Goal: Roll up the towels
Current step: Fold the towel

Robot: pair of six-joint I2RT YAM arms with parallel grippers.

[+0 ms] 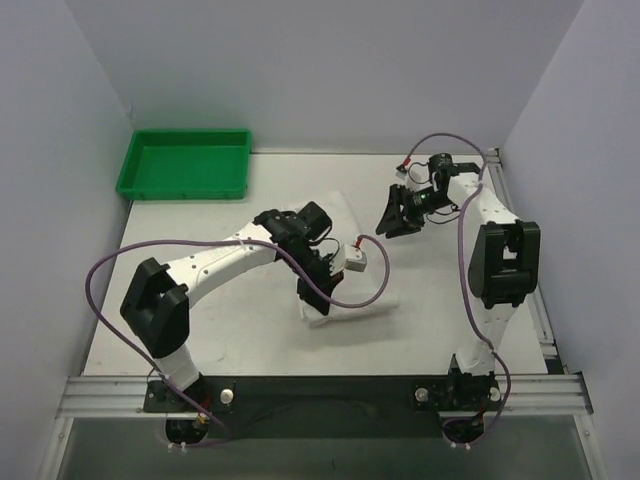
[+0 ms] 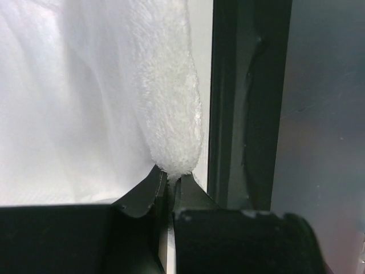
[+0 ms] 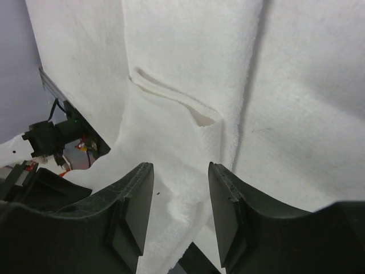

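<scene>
A white towel point(image 1: 345, 212) lies rumpled in the middle of the table, partly under the left arm. My left gripper point(image 1: 318, 297) is at the towel's near edge. In the left wrist view its jaws point(image 2: 169, 176) are shut on a thick raised fold of the towel point(image 2: 171, 114). My right gripper point(image 1: 393, 224) hovers over the towel's far right side. In the right wrist view it point(image 3: 181, 197) stands open above the towel point(image 3: 188, 68), where a folded-over flap lies between and beyond the fingers point(image 3: 137, 200). Nothing is clamped in it.
A green plastic tray point(image 1: 185, 163) stands at the back left corner of the table. Purple cables point(image 1: 100, 270) loop off both arms. Grey walls close in the left, back and right sides. A dark metal rail point(image 1: 320, 385) runs along the near edge.
</scene>
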